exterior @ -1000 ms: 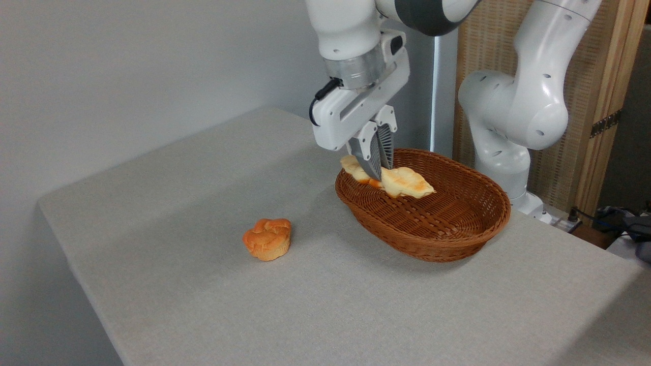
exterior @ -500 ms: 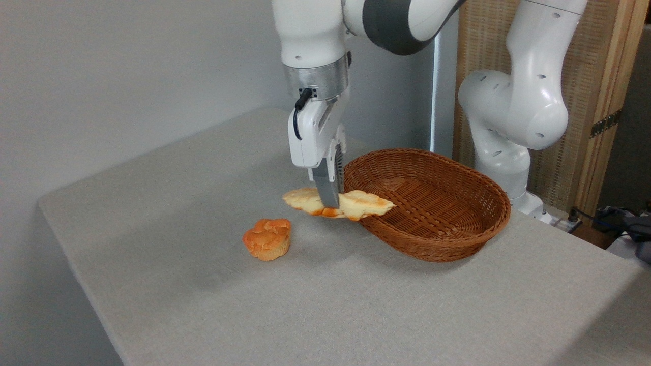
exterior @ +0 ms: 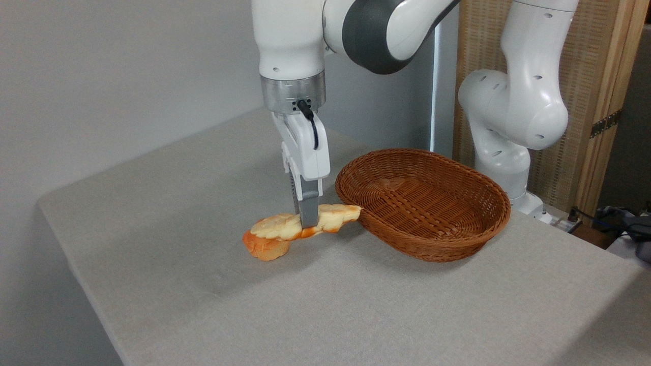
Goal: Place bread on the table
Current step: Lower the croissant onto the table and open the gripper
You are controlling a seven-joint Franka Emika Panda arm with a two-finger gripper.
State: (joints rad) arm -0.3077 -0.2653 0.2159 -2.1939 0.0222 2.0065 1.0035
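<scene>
In the middle of the frame my hand (exterior: 308,219) is pinched tight on the middle of the braided bread (exterior: 285,227), holding it low over the worktop (exterior: 356,305), left of the wicker basket (exterior: 422,203), and it looks light, soft and easy to squash.

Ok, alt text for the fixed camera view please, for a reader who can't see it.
A white robot arm's claw grips a braided bread low over the grey table, its left end overlapping a small orange bun. An empty wicker basket sits just to the right.
</scene>
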